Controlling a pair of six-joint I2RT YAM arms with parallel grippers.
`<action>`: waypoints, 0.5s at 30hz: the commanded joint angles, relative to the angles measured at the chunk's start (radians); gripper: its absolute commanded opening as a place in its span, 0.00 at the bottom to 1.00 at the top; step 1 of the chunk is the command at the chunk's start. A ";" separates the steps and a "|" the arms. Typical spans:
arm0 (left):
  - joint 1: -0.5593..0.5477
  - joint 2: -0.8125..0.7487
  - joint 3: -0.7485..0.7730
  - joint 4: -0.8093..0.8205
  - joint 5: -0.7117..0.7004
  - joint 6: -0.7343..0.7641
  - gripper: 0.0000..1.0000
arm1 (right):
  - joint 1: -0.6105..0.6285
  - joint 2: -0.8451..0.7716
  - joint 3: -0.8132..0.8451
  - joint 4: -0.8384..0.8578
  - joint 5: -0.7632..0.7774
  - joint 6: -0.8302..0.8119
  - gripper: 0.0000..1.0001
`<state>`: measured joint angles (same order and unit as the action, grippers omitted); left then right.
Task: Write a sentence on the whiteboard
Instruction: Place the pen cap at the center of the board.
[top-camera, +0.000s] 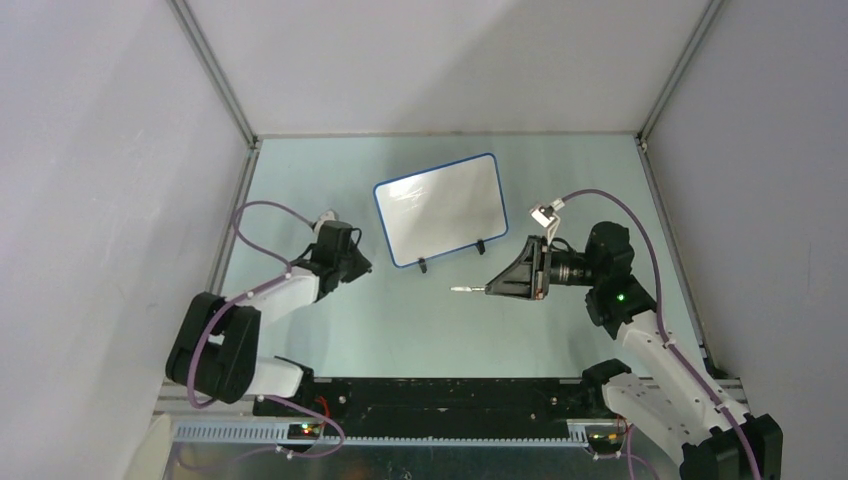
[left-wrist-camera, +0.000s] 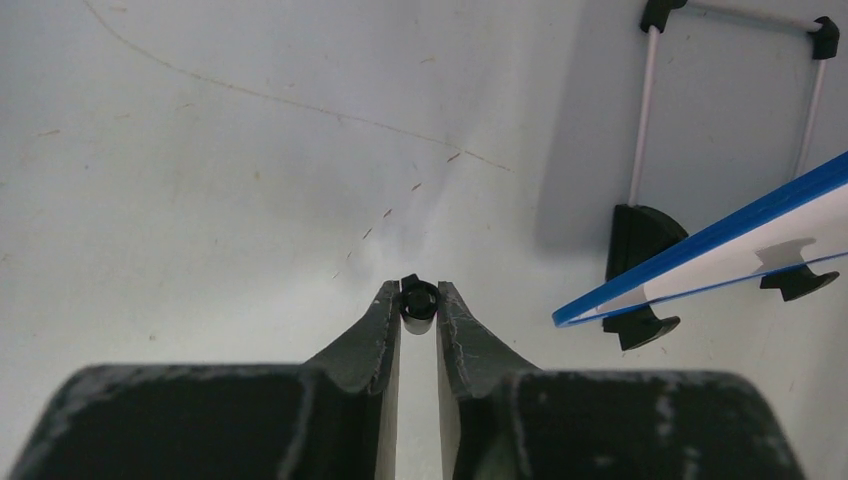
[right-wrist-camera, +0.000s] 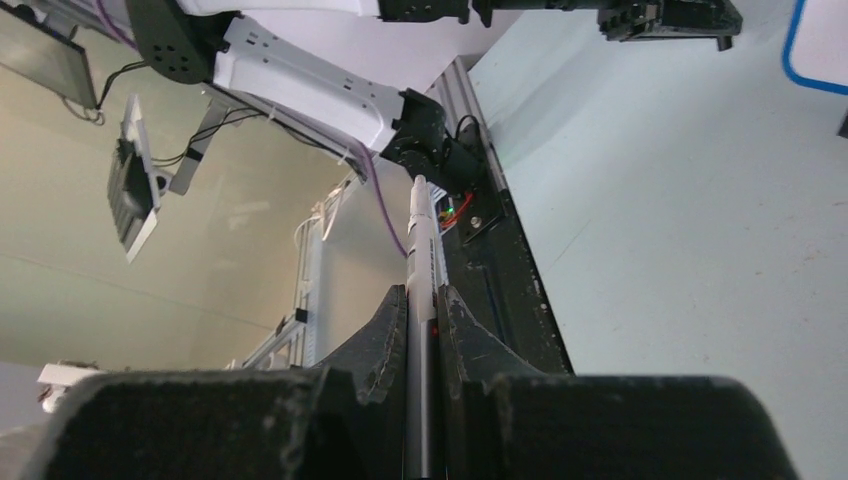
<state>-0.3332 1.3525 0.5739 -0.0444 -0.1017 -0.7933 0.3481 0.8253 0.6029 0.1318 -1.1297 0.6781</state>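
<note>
The whiteboard, blue-framed on two black clip feet, stands tilted at mid table. Its face shows glare and no sentence that I can see. My left gripper sits left of the board's near corner. In the left wrist view it is shut on a small black cap, with the board's blue edge to the right. My right gripper is right of the board, shut on the marker pen, whose tip points left. In the right wrist view the pen runs between the fingertips.
Grey enclosure walls with metal corner posts ring the pale green table. A black rail runs along the near edge. A thin white-rod frame with black corners stands behind the board's edge in the left wrist view.
</note>
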 joint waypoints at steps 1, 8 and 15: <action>0.005 0.028 0.065 -0.012 -0.010 0.043 0.23 | -0.007 -0.009 0.044 -0.050 0.057 -0.058 0.00; 0.004 0.034 0.072 -0.032 -0.011 0.051 0.68 | -0.004 -0.006 0.078 -0.207 0.151 -0.165 0.00; 0.005 -0.090 0.033 -0.027 -0.026 0.064 0.71 | -0.004 -0.035 0.086 -0.301 0.328 -0.245 0.00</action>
<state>-0.3332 1.3705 0.6258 -0.0853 -0.1017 -0.7578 0.3466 0.8211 0.6384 -0.1009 -0.9367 0.5072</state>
